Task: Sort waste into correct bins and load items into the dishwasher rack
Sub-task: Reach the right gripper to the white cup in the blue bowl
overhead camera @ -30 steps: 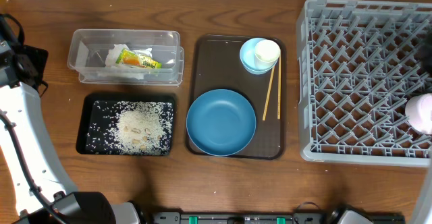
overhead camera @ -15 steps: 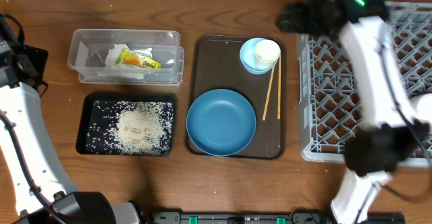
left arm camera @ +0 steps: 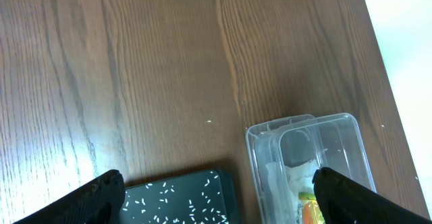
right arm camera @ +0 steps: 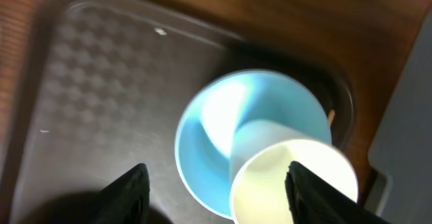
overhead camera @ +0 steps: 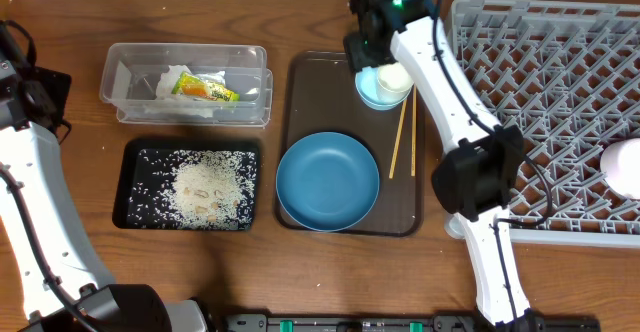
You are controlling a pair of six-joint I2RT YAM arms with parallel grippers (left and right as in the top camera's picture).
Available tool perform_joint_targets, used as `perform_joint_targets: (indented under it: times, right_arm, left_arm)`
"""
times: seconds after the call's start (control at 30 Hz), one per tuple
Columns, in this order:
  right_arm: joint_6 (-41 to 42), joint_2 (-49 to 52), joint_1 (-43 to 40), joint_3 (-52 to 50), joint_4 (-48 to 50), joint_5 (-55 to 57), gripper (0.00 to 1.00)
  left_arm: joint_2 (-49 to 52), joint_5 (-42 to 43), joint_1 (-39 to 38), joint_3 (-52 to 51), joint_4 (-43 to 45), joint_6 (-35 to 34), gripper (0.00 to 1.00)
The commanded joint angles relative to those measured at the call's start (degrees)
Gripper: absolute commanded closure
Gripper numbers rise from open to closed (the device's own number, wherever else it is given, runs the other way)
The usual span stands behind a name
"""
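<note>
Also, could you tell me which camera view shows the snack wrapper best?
Overhead: the wrapper lies whole in the clear tub, on the napkin. The left wrist view catches only a sliver of it at the bottom edge. The right wrist view misses it.

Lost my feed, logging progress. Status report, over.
Right gripper open, over small white cup nested in light-blue bowl on flat brown tray. Left gripper open, empty, near clear plastic tub. Nothing blocking the cup.
</note>
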Motion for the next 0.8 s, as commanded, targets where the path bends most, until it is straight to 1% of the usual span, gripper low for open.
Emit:
perform_joint_targets:
  times: [0.0, 0.1, 0.17, 0.27, 0.33, 0.43, 0.5, 0.57, 0.63, 0.73, 0.77]
  right_arm:
    - [2.8, -0.3, 0.4, 1.2, -1.5, 5.1, 0.38]
    - [2.8, -0.2, 0.2, 0.9, -3.5, 4.4, 0.45]
    - [2.8, -0.2, 0.2, -0.4, -3.7, 4.4, 0.46]
    - [2.9, -0.2, 0.4, -3.3, -2.5, 3.0, 0.46]
    - [2.8, -0.2, 0.5, -5.5, -1.6, 2.7, 0.44]
    - [3.7, -0.2, 0.5, -7.9, -0.2, 2.7, 0.44]
    - [4.2, -0.2, 0.5, -9.0, 0.5, 2.7, 0.48]
    - [4.2, -0.2, 0.5, -9.3, 0.9, 2.8, 0.58]
    - [4.2, -0.3, 0.5, -9.1, 1.3, 3.2, 0.63]
    - [4.1, -0.4, 0.5, -7.4, 1.0, 3.2, 0.65]
    - [4.1, -0.4, 0.5, -6.3, 0.6, 3.1, 0.68]
  left_arm:
    - [0.1, -0.3, 0.2, 0.2, -0.2, 0.4, 0.08]
    - [0.1, -0.3, 0.2, 0.2, -0.2, 0.4, 0.08]
    - [0.1, -0.3, 0.2, 0.2, -0.2, 0.4, 0.08]
    - [0.1, -0.3, 0.2, 0.2, -0.2, 0.4, 0.08]
    - [0.1, -0.3, 0.2, 0.2, -0.2, 0.4, 0.08]
    - [0.1, -0.3, 0.2, 0.2, -0.2, 0.4, 0.08]
    - [0.1, -0.3, 0.2, 0.2, -0.2, 0.4, 0.08]
    - [0.1, -0.3, 0.2, 0.2, -0.2, 0.4, 0.08]
    - [0.1, -0.3, 0.2, 0.2, -0.2, 0.4, 0.08]
    - [0.1, -0.3, 0.2, 0.2, -0.2, 0.4, 0.08]
    - [0.1, -0.3, 0.2, 0.2, -0.2, 0.4, 0.08]
